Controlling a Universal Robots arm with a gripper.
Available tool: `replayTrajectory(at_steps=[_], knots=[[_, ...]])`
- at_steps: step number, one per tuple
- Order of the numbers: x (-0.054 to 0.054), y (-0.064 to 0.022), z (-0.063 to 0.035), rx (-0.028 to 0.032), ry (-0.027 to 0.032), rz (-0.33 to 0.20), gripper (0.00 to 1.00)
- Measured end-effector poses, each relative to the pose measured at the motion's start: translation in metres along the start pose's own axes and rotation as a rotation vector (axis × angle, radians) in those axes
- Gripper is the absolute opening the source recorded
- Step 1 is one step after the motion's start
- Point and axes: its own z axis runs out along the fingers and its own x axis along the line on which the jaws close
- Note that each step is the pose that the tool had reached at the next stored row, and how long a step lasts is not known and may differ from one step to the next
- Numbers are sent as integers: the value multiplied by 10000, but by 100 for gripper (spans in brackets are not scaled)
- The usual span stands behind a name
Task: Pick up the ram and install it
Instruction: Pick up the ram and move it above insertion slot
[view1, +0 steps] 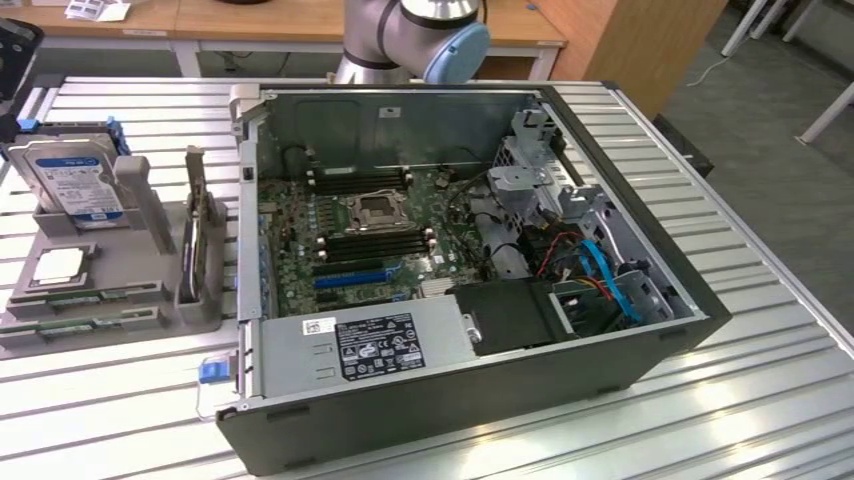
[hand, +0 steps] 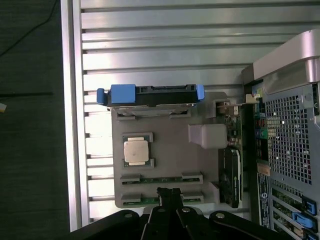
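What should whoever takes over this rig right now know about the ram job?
Gripper: shut, holding nothing, poised over the grey holder beside the computer case.
Ram: two green sticks stand on edge in the holder. The nearer ram stick passes under the gripper's tips, though contact cannot be told. The other ram stick stands parallel next to it.
Done: nothing lifted yet.
Left: the pick-up and the install into the memory slots on the motherboard.

The gripper (hand: 169, 192) hides the middle of the ram (hand: 146, 200) in the edge slot of the grey holder (hand: 170, 150). Beside the holder, the computer case (hand: 290, 125) runs off the frame, its labels too small to read.
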Motion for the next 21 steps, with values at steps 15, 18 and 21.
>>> replayTrajectory(at_steps=[15,18,21], knots=[[11,-139,9,-33,78,-1758,11],[11,-139,19,-44,102,-2308,11],[11,-140,29,-53,126,-2848,11]])
